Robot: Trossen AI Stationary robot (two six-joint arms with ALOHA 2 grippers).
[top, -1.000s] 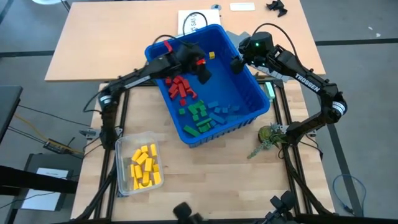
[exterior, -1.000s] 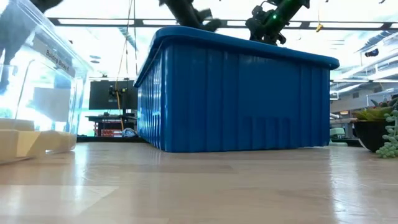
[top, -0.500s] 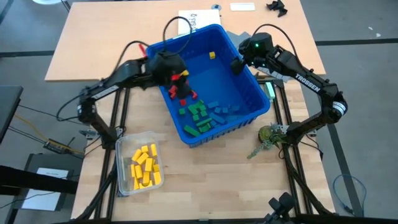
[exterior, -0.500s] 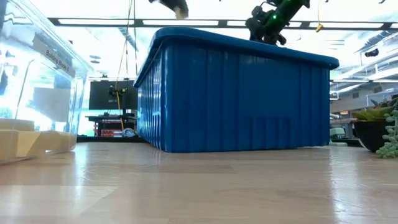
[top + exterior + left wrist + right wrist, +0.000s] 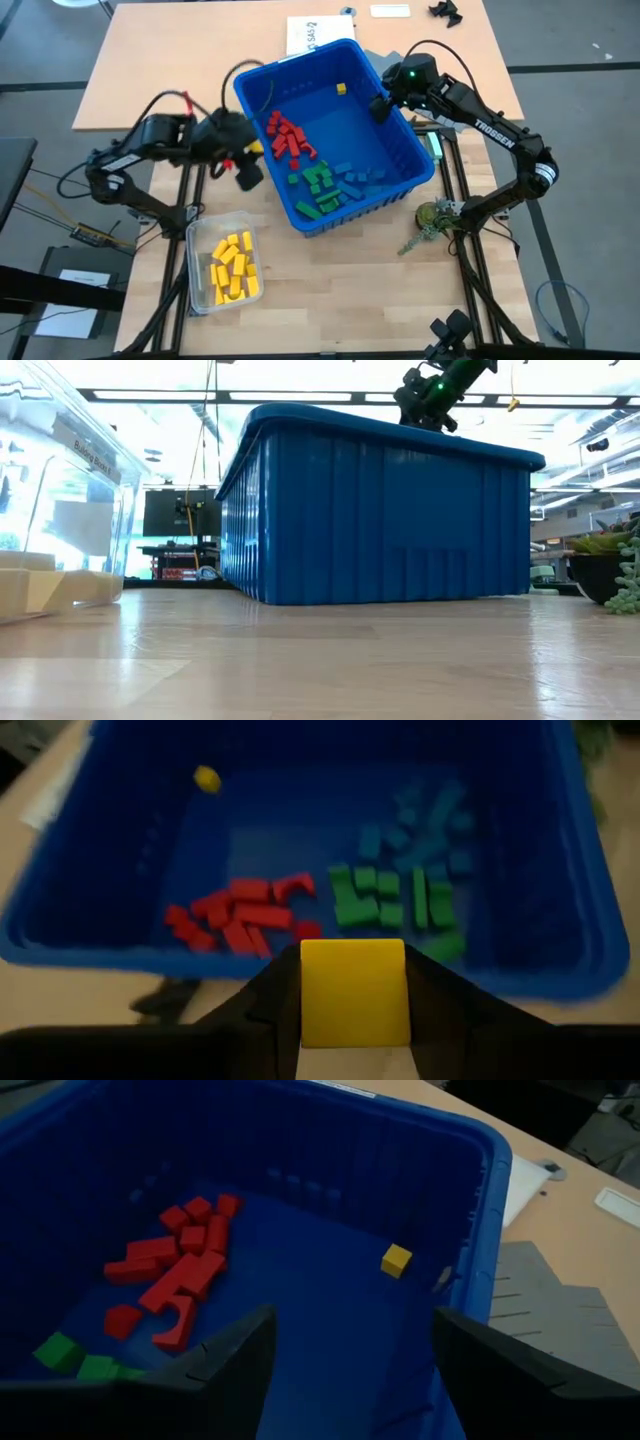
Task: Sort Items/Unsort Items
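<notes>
1. Your left gripper (image 5: pixel 352 995) sits just outside the blue bin's (image 5: pixel 300 218) left wall, above the tabletop (image 5: pixel 330 290), its fingers (image 5: pixel 265 1000) clamped on a yellow block (image 5: pixel 352 992).
2. Your right gripper (image 5: pixel 350 1355) hovers over the bin's far right rim with its fingers spread wide, gripping nothing.
3. In the bin lie red blocks (image 5: pixel 285 140), green blocks (image 5: pixel 318 190), blue blocks (image 5: pixel 362 178) and one yellow cube (image 5: pixel 341 89).
4. More yellow blocks (image 5: pixel 233 268) fill the clear container (image 5: pixel 195 262) near the tabletop's front left.

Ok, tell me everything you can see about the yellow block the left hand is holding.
The yellow block is a plain, smooth-faced piece, squarish from the wrist view, plastic by its look. It sits clamped between the two dark fingers of the left hand, touching nothing else. From above, the hand is outside the blue bin, just off its left wall, above the table.
</notes>
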